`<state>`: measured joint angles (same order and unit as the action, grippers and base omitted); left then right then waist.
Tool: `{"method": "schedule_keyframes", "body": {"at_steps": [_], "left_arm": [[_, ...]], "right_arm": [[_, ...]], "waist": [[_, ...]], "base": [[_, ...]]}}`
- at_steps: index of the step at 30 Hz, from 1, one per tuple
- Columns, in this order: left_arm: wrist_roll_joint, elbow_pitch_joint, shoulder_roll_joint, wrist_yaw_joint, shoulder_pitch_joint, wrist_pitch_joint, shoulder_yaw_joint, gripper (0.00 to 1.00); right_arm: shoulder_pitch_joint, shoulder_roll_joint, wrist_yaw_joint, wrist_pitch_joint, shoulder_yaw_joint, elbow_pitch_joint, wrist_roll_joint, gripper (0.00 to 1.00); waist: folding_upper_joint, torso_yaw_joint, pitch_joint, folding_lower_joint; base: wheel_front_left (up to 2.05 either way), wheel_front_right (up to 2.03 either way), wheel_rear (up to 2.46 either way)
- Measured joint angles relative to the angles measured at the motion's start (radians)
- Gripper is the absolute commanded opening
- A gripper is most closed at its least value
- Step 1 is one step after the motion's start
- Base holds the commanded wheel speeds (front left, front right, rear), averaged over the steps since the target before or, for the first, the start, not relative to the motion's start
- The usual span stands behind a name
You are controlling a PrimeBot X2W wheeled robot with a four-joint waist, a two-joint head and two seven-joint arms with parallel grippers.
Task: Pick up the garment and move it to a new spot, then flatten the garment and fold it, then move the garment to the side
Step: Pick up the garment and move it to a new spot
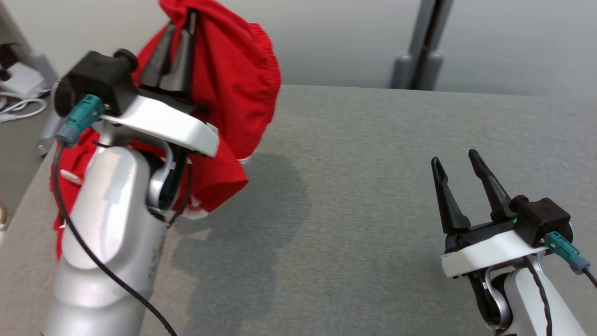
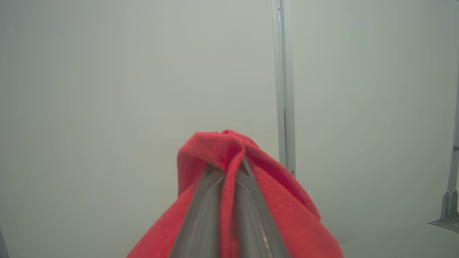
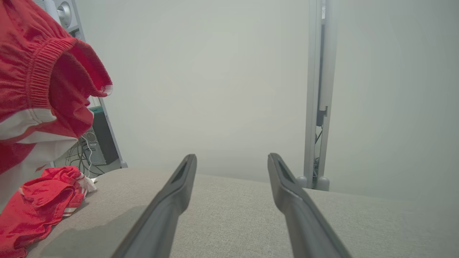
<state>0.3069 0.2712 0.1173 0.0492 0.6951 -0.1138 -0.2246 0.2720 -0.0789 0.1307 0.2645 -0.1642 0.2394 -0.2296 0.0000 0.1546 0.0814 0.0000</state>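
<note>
Two tools, two red garments (image 1: 238, 79), grey surface (image 1: 373, 186).
The left tool (image 1: 181, 21) is pinched shut on one garment; the right tool (image 1: 454, 156) is wide open, empty.

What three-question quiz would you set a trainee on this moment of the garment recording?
1. Multiple choice: the left gripper is shut on what? A) a red garment B) a cable C) nothing
2. True or false: the right gripper is open and holds nothing.
3. Fill in the missing word: while one red garment is lifted, another lies on the grey ____.

Key: 1 A; 2 true; 3 table.
</note>
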Motion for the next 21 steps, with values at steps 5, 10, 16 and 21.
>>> {"method": "schedule_keyframes", "body": {"at_steps": [5, 10, 16, 21], "left_arm": [[0.013, -0.003, -0.036, 0.004, -0.021, -0.003, -0.056, 0.00], [0.011, 0.060, -0.055, -0.011, -0.019, -0.030, -0.104, 0.00], [0.014, 0.226, -0.064, -0.042, 0.005, -0.079, -0.129, 0.00], [0.026, 0.363, -0.068, -0.064, 0.040, -0.119, -0.168, 0.00]], "right_arm": [[0.007, -0.005, 0.000, 0.000, 0.019, -0.005, 0.001, 1.00], [0.026, -0.007, 0.000, 0.000, 0.043, -0.011, 0.000, 1.00], [0.046, -0.002, 0.000, 0.000, 0.062, -0.015, -0.010, 1.00], [0.051, 0.005, 0.000, 0.000, 0.077, -0.016, -0.014, 1.00]], "waist": [[0.0000, -0.095, 0.008, 0.0000], [0.0000, -0.204, 0.025, 0.0000], [0.0000, -0.341, 0.058, -0.0001], [0.0000, -0.441, 0.097, -0.0001]], "base": [[0.00, 0.00, 0.00], [0.00, 0.00, 0.00], [0.00, 0.00, 0.00], [0.00, 0.00, 0.00]]}}
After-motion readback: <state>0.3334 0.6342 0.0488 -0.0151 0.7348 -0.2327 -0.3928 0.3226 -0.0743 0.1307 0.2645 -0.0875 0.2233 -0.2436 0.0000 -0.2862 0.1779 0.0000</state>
